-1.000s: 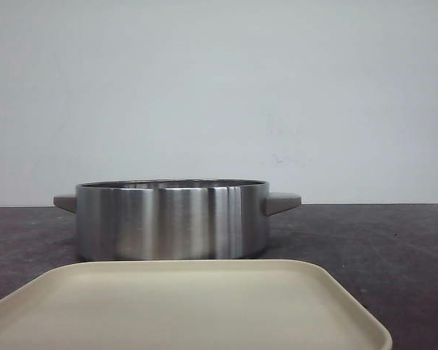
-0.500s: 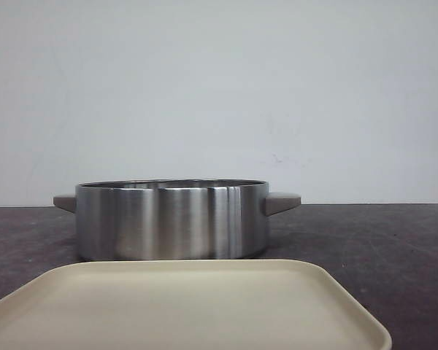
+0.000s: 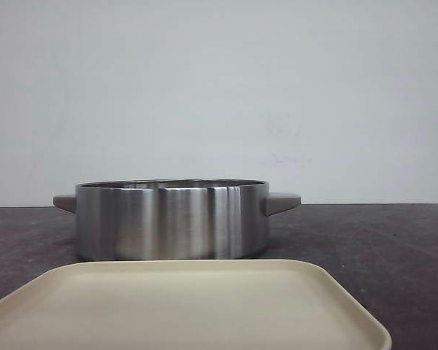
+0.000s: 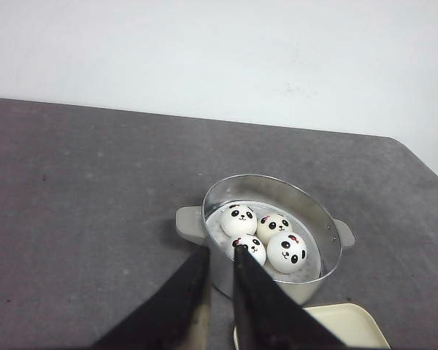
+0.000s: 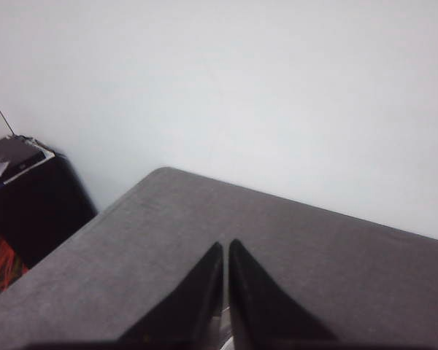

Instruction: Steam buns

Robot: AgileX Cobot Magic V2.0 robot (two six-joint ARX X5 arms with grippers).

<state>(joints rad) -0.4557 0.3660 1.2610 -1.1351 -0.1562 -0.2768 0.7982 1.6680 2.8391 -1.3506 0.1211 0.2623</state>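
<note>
The left claw (image 4: 220, 281) is seen at the bottom centre of the left wrist frame, its two dark fingers drawn narrow with only a slim gap between them and nothing held. The right claw (image 5: 225, 281) sits at the bottom centre of the right wrist frame, its fingers nearly touching and likewise empty; beyond it grey table (image 5: 277, 255), white wall and a dark cabinet at the left edge are shown.

Just above the left fingertips in that frame, the steel pot (image 4: 266, 237) is placed right of centre. The four panda buns (image 4: 266, 235) are gathered inside it, close together on its floor, faces upward. A cream tray (image 4: 350, 328) is cut off at the lower right corner, just beside the pot.

In the front frame the pot (image 3: 171, 219) is centred, its contents hidden by the wall, and the tray (image 3: 186, 306) fills the lower part with no bun seen on it.

Nothing has changed over the last second: pot and tray are found exactly as they were, and neither arm has entered the front view. From this it is judged that loading is complete, all four buns being in the pot. No lid is seen anywhere, so whether a covering step remains cannot be told.
</note>
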